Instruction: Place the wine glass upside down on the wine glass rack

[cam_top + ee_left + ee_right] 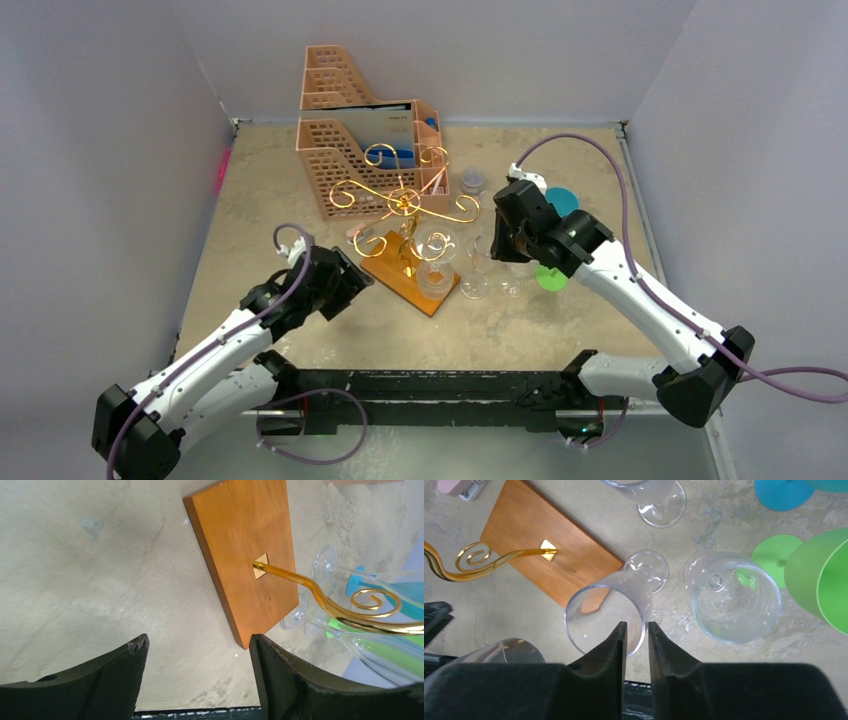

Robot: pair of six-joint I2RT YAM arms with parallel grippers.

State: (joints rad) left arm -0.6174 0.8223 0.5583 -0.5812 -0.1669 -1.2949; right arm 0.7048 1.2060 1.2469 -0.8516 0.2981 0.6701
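I have the right gripper (638,626) down over a clear stemmed wine glass (594,615). Its two fingers are drawn close, one inside the bowl's rim and one outside. A sliver of gap shows around the glass wall, so I cannot tell whether the pads are actually pinching it. The glass is mouth-up, its foot on the beige stone-patterned table (270,190) just beside a corner of the rack's base, around mid-table.

The gold wire wine glass rack (405,203) with curled scroll arms stands on a rectangular brown wooden base (240,545). It is in front of the peach perforated plastic file organizer (345,150), which sits by the table's far edge.

A second clear wine glass (731,597) stands upright just beside the first. Beyond it, toward the right edge, are a green plastic glass (814,575) and a blue plastic glass (781,492).

My left gripper (199,645) hangs above bare table at the base's near-left corner, fingers spread wide with nothing between them.
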